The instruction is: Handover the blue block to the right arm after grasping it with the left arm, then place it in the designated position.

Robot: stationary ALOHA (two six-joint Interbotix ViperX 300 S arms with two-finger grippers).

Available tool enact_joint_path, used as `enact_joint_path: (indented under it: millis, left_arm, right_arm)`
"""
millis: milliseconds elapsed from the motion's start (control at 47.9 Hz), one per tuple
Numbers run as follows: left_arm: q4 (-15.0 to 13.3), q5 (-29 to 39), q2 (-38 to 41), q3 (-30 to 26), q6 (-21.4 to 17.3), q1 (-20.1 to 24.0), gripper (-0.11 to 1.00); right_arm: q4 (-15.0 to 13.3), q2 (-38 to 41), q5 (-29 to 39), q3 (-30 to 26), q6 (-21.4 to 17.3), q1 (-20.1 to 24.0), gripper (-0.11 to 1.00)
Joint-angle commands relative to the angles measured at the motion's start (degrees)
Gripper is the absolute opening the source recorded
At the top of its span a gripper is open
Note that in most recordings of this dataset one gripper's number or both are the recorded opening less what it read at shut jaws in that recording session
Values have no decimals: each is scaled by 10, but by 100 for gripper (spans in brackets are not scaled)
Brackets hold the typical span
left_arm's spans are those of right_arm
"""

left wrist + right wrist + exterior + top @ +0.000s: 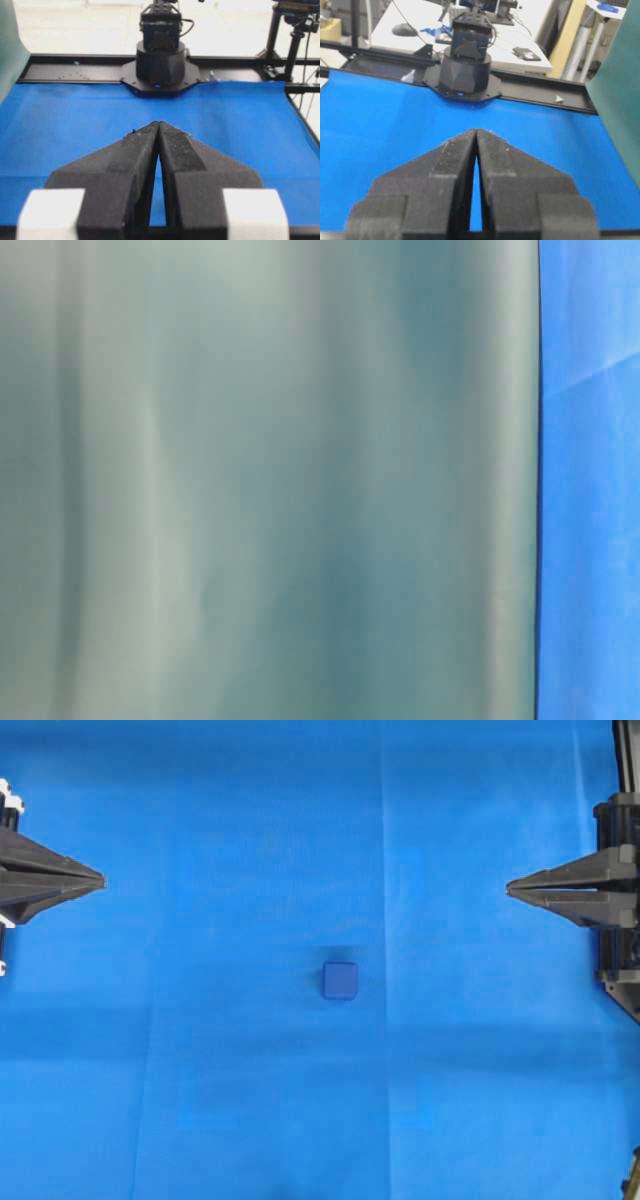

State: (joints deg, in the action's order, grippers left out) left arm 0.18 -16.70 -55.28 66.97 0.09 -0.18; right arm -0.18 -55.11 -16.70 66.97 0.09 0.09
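Overhead view: blue block flat on the blue cloth, near the middle of the surface, slightly toward the right side, untouched and free on every side. Placed between both arms, presumably so either can reach. Left hand at the left edge, fingers pressed together, holding nothing, pointing level toward the centre, well apart from the block. Right hand mirrored at the right edge, likewise closed and empty. Grasp not yet begun; left fingers to be opened first.
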Motion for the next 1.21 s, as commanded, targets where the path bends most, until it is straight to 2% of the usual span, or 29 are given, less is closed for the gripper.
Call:
enact_joint_path:
  millis: [0,125,709,772,855,960,1022,1106,1147,1189]
  left_arm:
    - [2,8,3,-4,1,2,0]
    - [2,11,2,-4,4,-1,0]
    - [2,13,-6,-4,2,-7,2]
    - [2,11,-6,-5,3,-10,12]
    - [2,10,-6,-5,4,-12,35]
    - [2,10,-6,-5,4,-18,67]
    - [2,10,-6,-5,5,-18,82]
    - [2,10,-7,-5,5,-18,93]
    - [2,10,-7,-5,5,-18,93]
    - [2,10,-7,-5,5,-18,93]
  right_arm:
    - [3,2,-1,-14,-6,1,0]
    - [1,4,23,-25,-6,1,-6]
    - [3,3,39,-27,-10,1,-3]
    - [3,3,39,-27,-11,2,3]
    - [4,3,38,-27,-11,1,20]
    - [5,4,38,-27,-11,2,50]
    - [5,7,39,-27,-11,1,68]
    - [5,8,39,-28,-11,1,90]
    - [5,7,39,-29,-11,1,96]
    - [6,7,39,-29,-11,1,96]
